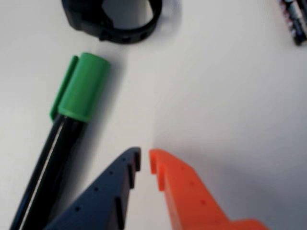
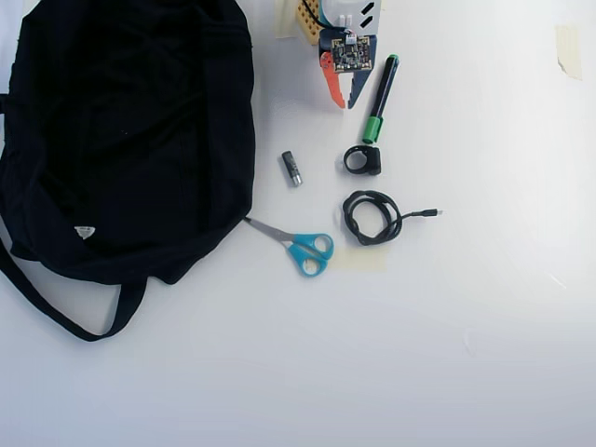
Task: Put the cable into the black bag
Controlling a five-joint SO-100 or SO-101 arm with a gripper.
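The gripper (image 1: 145,160) is seen low over bare table in the wrist view, its dark finger and orange finger drawn nearly together with only a thin slit between the tips, and nothing is held between them. Just to its left in that view a green-capped marker (image 1: 79,88) is laid lengthwise, and beyond the tips a black ring-shaped clip (image 1: 115,19) is set down; neither is being reached for. From above, the gripper (image 2: 340,98) is shown pointing down the picture at the top edge, the arm tucked back near its base, so a start pose is judged likely. The cable (image 2: 372,217) is found well apart from the tips, below the clip (image 2: 362,160), coiled loosely with its plug end sticking out to the right, presumably laid flat for an easy pinch. A small dark stick (image 2: 292,169) and blue-handled scissors (image 2: 300,247) are placed between cable and black bag (image 2: 130,140), which is slumped across the left, strap trailing.
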